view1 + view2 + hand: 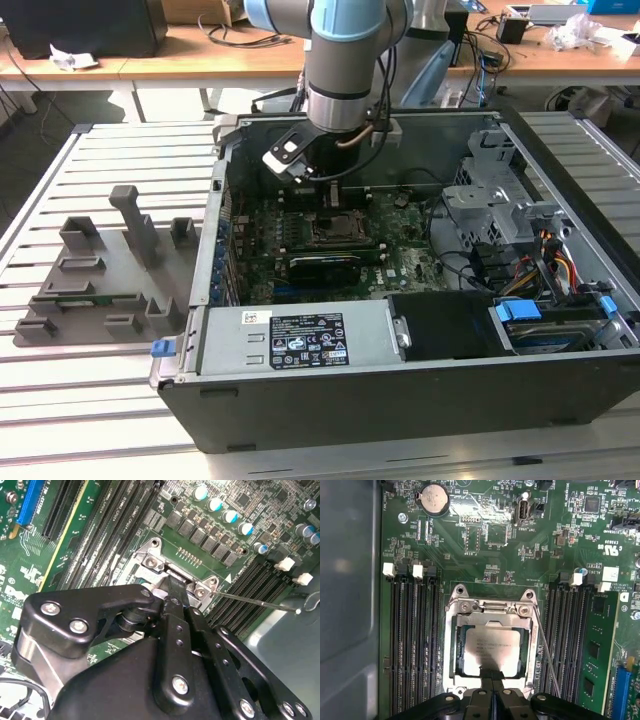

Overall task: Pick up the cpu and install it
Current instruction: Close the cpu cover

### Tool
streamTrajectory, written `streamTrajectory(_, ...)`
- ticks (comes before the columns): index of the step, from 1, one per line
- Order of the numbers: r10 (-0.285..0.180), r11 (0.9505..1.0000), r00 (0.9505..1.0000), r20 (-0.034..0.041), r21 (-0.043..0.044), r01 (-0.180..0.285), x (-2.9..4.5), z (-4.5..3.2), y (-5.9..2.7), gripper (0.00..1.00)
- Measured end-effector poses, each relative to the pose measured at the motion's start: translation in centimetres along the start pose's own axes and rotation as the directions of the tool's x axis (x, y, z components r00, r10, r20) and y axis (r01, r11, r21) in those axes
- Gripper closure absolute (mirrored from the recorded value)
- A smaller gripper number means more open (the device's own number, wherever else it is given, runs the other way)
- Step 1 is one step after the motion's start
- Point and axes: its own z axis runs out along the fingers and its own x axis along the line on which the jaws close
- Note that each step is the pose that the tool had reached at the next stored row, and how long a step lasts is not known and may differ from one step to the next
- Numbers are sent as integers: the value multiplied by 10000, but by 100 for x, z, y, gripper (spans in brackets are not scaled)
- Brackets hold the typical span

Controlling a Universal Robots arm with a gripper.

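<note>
The cpu [492, 650], a flat square chip with a silvery-grey top, lies flat inside the metal-framed socket [454, 645] on the green motherboard in the first wrist view. My gripper [493, 675] is shut, its two black fingers pressed together with their tips at the chip's near edge and nothing between them. In the second wrist view the joined fingertips [173, 582] reach down to the socket frame [150, 560]. A thin socket lever [546, 652] stands slanted beside the frame. In the exterior view the gripper [330, 198] hangs just above the socket [335, 228] inside the open computer case [400, 400].
Black memory slots [415, 645] flank the socket, with one green memory stick [594, 655] seated. The case wall [345, 590] is close by. A long black card [325, 268], a power supply [300, 340] and a drive cage [490, 210] sit inside the case. A grey fixture [100, 275] lies at the exterior view's left.
</note>
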Motion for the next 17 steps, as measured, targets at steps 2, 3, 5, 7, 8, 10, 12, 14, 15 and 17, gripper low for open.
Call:
streamTrajectory(2, -2, 10000, 10000, 0, 1, 2, -4, -3, 39, 89)
streamTrajectory(3, -2, 10000, 10000, 2, 3, 2, -6, -6, 60, 89)
streamTrajectory(5, -3, 10000, 10000, 4, 9, 3, -10, -10, 102, 89)
streamTrajectory(7, -5, 10000, 10000, 3, 27, 5, -14, -13, 137, 89)
streamTrajectory(8, -4, 10000, 10000, 3, 67, 4, -18, -18, 186, 89)
streamTrajectory(10, -11, 9999, 10000, -8, 155, 11, -22, -27, 274, 89)
streamTrajectory(12, -17, 9998, 10000, -36, 178, 17, -18, -45, 302, 89)
streamTrajectory(14, -13, 9998, 10000, -21, 194, 13, -26, -170, 297, 89)
streamTrajectory(15, -11, 9998, 10000, -17, 196, 12, -31, -272, 288, 89)
streamTrajectory(17, -13, 9998, 10000, -18, 196, 13, -39, -450, 274, 89)
